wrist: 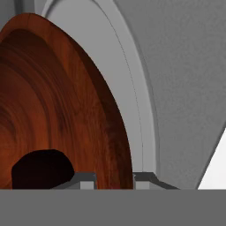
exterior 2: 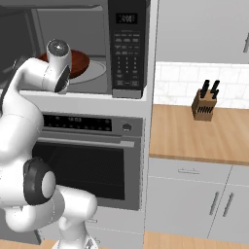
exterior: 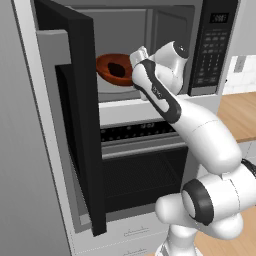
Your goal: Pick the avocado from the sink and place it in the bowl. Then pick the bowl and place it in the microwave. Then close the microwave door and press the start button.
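The reddish-brown wooden bowl is inside the open microwave, tilted over the round turntable. The nearly black avocado lies in the bowl, low in its hollow. My gripper is shut on the bowl's right rim, one fingertip inside and one outside. In the left base view the hand reaches in from the right. The microwave door hangs wide open on the left. The keypad panel is on the right. The sink is out of view.
A steel oven with a horizontal handle sits under the microwave. To the right runs a wooden counter with a knife block. A grey cabinet side stands behind the open door.
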